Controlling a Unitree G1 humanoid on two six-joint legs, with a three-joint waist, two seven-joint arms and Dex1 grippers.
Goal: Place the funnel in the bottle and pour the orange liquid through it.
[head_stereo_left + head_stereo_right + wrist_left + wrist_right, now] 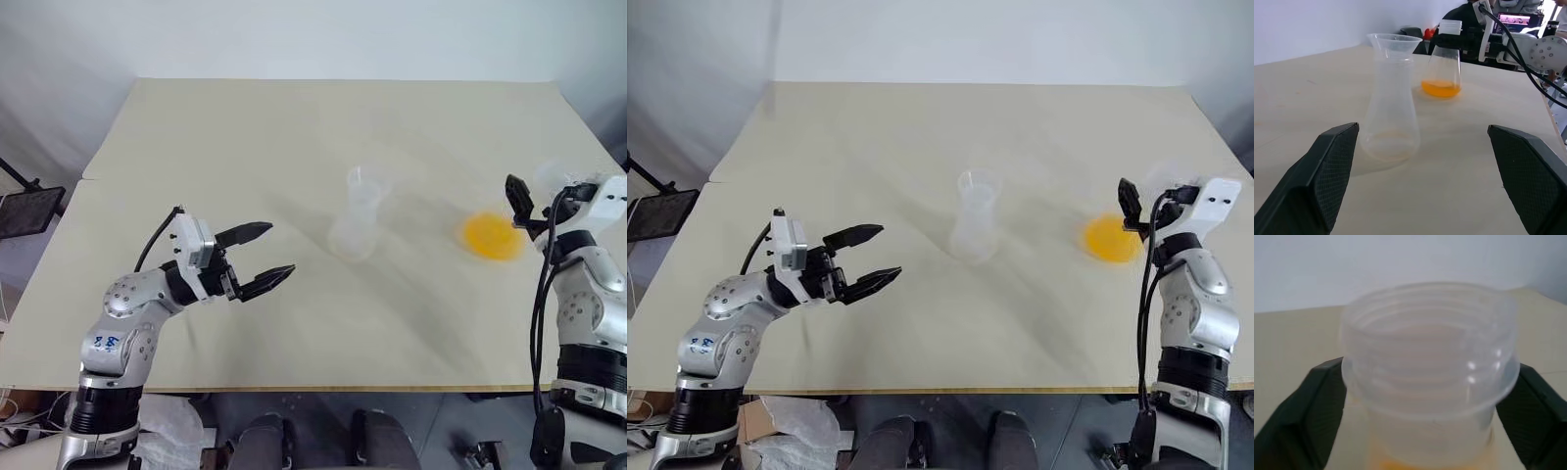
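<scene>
The funnel (1393,44) sits in the bottle (1389,110). At its 3 o'clock, the right gripper (1430,401) brackets the flask (1443,61) neck to pour the orange liquid (492,236); whether it grips is unclear. The left gripper (261,258) is open.

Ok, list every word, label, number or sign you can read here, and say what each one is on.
No text can be read with certainty.
Blue marking on the left arm's shoulder housing: too small to read.
Lit screen behind the table: too blurred to read.
The bottle, with the funnel in its mouth: unmarked.
The flask holding the orange liquid: no label visible.
</scene>
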